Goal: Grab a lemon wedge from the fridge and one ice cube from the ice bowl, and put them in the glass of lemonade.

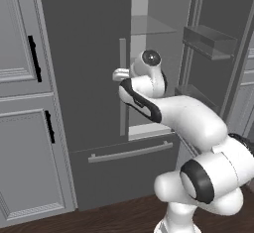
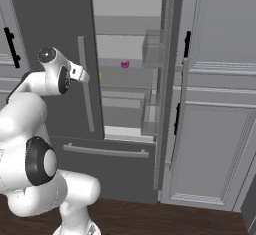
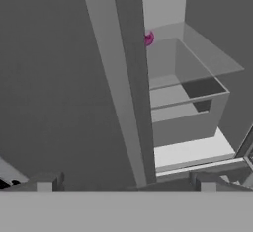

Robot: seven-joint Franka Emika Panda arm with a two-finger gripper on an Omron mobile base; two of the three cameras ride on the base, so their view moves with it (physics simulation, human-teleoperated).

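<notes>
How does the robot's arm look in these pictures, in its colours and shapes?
The arm is glossy white, built of thick rounded segments. Its joints carry dark, nearly black bands and round dark caps. The gripper has two small light grey, blocky fingertips. No cables are visible.

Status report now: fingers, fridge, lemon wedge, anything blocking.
Gripper open, empty, at left door handle. Fridge: right door open, left door shut. Yellow-green speck, likely the lemon wedge, behind left door's edge. Left door in the way.
</notes>
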